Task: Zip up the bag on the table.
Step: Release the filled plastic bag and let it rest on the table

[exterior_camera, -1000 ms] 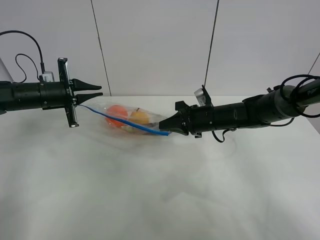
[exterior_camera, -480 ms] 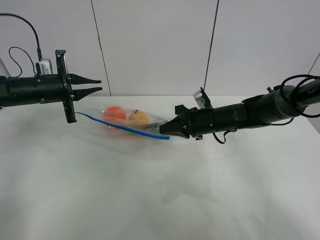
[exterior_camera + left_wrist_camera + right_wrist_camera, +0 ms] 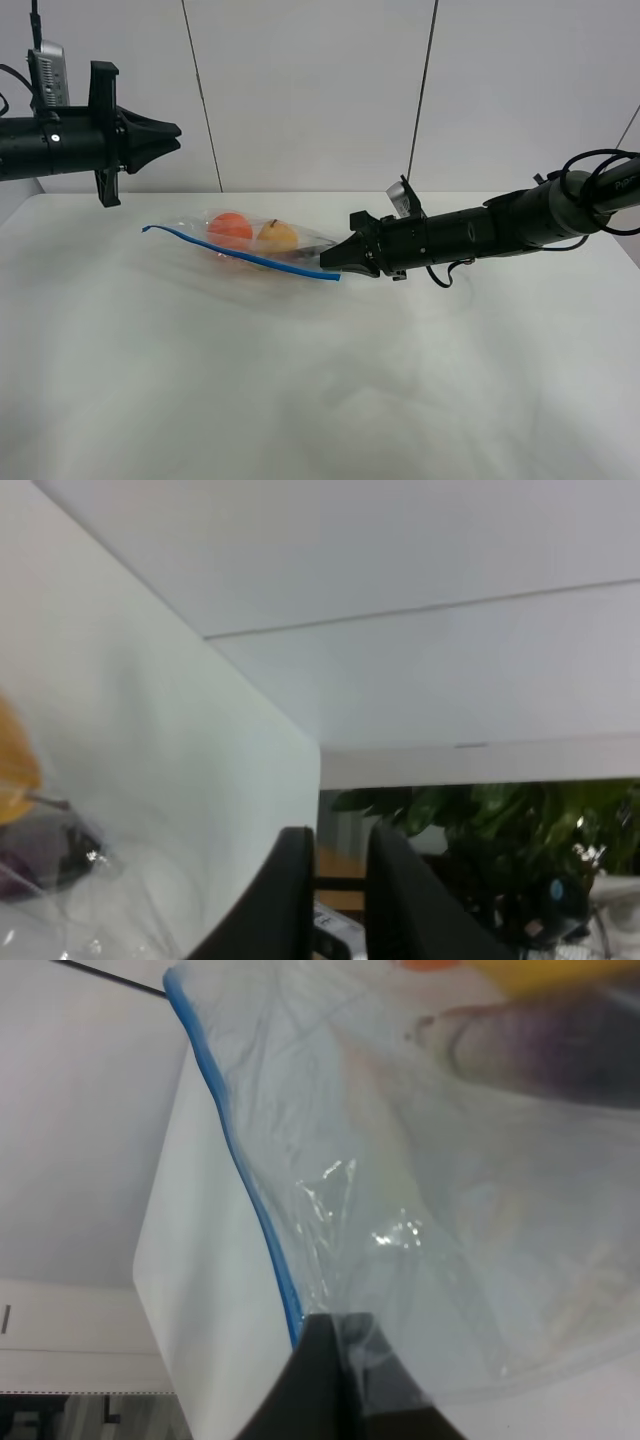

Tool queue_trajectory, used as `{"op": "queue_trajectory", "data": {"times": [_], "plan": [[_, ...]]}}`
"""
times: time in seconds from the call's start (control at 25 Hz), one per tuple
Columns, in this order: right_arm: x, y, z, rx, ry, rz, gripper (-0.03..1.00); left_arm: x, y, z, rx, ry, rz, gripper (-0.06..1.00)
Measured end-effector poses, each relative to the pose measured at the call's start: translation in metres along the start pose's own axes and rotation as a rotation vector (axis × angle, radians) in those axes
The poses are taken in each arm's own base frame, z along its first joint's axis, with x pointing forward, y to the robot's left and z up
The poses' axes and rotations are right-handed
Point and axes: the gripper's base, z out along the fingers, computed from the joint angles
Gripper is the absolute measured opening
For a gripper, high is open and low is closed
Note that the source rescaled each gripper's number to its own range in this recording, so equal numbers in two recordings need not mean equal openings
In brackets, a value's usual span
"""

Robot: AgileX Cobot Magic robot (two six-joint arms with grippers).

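Now, from the high camera, your left jaws are no longer sitting at the free end of the blue zip strip (image 3: 240, 256), where they were a second ago. They are hanging high over the table (image 3: 300, 380), well apart from the bag (image 3: 250, 240), which is lying flat near the back edge with the orange ball (image 3: 230, 228) and yellow fruit (image 3: 278, 236) inside. I am reading that retreat as the zip pass ending, though whether the strip is sealed along its whole length is too fine to tell. Your left arm (image 3: 60, 145) is stretching level and pointing inward. Your right arm (image 3: 480, 232) is reaching low across, its jaws clenching the bag's near corner.

Next, from the left wrist, the jaws are standing slightly parted with nothing between them, and the bag (image 3: 60, 900) is only showing at the picture's edge.

Finally, from the right wrist, the jaws are pinching crinkled plastic of the bag (image 3: 420, 1210) just beside the zip strip (image 3: 240, 1160).
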Motion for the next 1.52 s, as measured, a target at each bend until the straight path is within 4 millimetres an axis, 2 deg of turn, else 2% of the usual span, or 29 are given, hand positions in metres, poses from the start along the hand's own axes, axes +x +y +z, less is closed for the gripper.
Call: {"op": "queue_trajectory", "data": {"times": [0.16, 0.32, 0.56, 0.64, 0.72, 0.8, 0.84, 0.96, 1.32, 1.4, 1.52], "plan": [[0.001, -0.001, 0.000, 0.006, 0.013, 0.004, 0.00, -0.004, -0.009, 0.000, 0.030, 0.004, -0.111, 0.12], [0.002, -0.001, 0.000, 0.011, 0.026, 0.003, 0.00, -0.022, -0.023, -0.004, 0.049, -0.065, -0.054, 0.12], [0.003, -0.001, 0.000, 0.014, 0.034, 0.000, 0.00, -0.059, -0.010, -0.030, -0.026, -0.235, 0.101, 0.13], [0.003, -0.001, 0.000, 0.014, 0.034, 0.000, 0.00, -0.065, -0.007, -0.037, -0.049, -0.258, 0.200, 0.19], [0.003, -0.002, 0.000, 0.018, 0.033, 0.000, 0.00, -0.069, -0.005, -0.040, -0.063, -0.270, 0.271, 0.33], [0.003, -0.002, 0.000, 0.025, 0.031, -0.001, 0.00, -0.069, -0.004, -0.041, -0.069, -0.271, 0.312, 0.54], [0.003, -0.003, 0.000, 0.032, 0.028, -0.001, 0.00, -0.069, -0.004, -0.041, -0.070, -0.271, 0.319, 0.60], [0.002, -0.003, 0.000, 0.038, 0.027, -0.001, 0.00, -0.069, -0.004, -0.041, -0.072, -0.270, 0.331, 0.73], [0.003, -0.004, 0.000, 0.042, 0.035, -0.001, 0.00, -0.069, -0.005, -0.041, -0.067, -0.265, 0.344, 0.79], [0.004, -0.004, 0.000, 0.045, 0.043, -0.004, 0.00, -0.067, -0.008, -0.041, -0.053, -0.244, 0.446, 0.79], [0.004, -0.004, 0.000, 0.049, 0.048, -0.004, 0.00, -0.063, -0.021, -0.046, -0.033, -0.232, 0.705, 0.79]]}}
